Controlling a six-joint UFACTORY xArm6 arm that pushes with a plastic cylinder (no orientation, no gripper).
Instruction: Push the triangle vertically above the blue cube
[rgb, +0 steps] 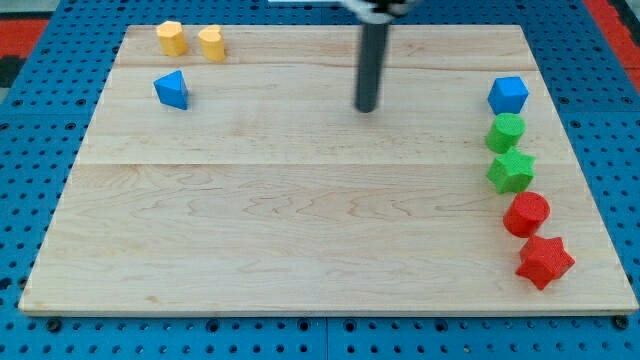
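My tip (367, 108) stands between blue triangle (172, 89) and blue cube (508, 95)

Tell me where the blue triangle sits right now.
The blue triangle sits near the board's top-left corner in the camera view, just below the two yellow blocks and well to the left of my tip.

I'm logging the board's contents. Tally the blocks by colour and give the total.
Yellow: 2, the yellow hexagon and yellow heart
Blue: 2, the blue triangle and blue cube
Green: 2, the green cylinder and green star
Red: 2, the red cylinder and red star
Total: 8
My tip touches none.
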